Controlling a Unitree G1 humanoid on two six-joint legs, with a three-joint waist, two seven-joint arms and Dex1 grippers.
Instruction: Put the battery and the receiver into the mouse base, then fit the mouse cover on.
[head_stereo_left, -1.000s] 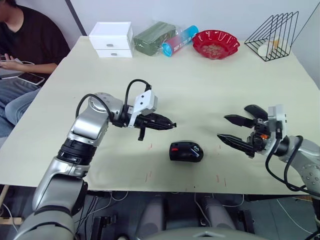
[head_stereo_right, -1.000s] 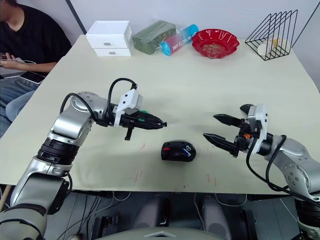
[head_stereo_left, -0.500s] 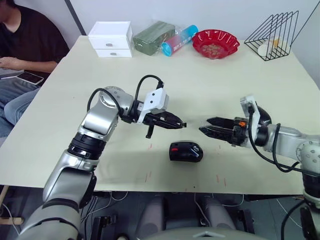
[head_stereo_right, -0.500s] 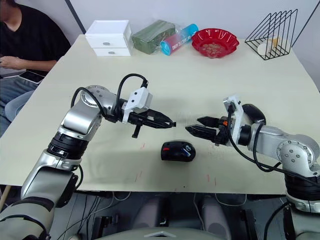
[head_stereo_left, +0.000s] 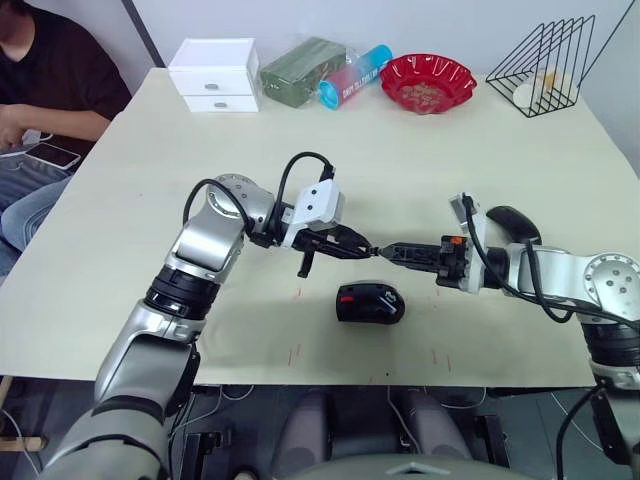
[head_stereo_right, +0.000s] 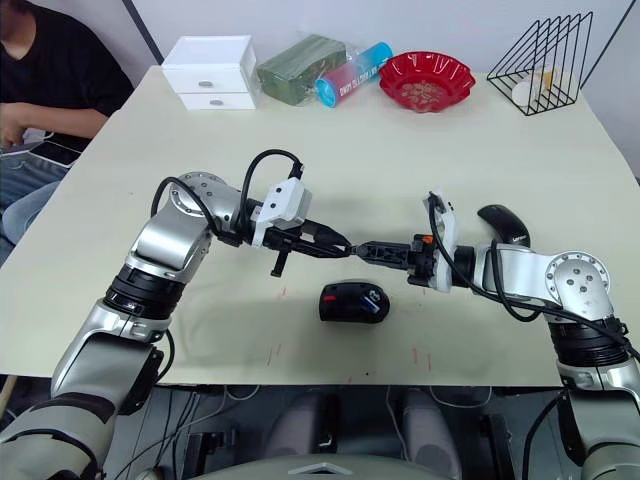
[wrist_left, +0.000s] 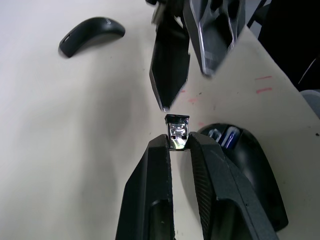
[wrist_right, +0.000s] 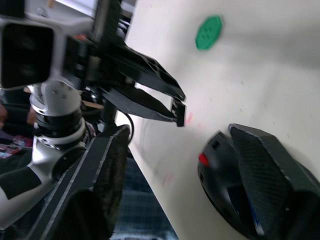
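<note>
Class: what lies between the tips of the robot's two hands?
The left hand pinches the tiny dark receiver, which alone separates it from the right hand's fingertips, as the left wrist view shows.

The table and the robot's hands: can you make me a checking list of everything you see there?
Surface: cream table, small red marks near the front edge.
Job's things: mouse base lies open, battery inside; receiver held in the air; mouse cover lies beside the right arm.
Clutter: white drawer box, green pack, blue-pink tube, red bowl, wire rack, green disc.
Grippers: left gripper shut on the receiver; right gripper open, tips at the receiver.
Cables: black cable loops over the left wrist.
Surroundings: seated person at the table's left.
</note>
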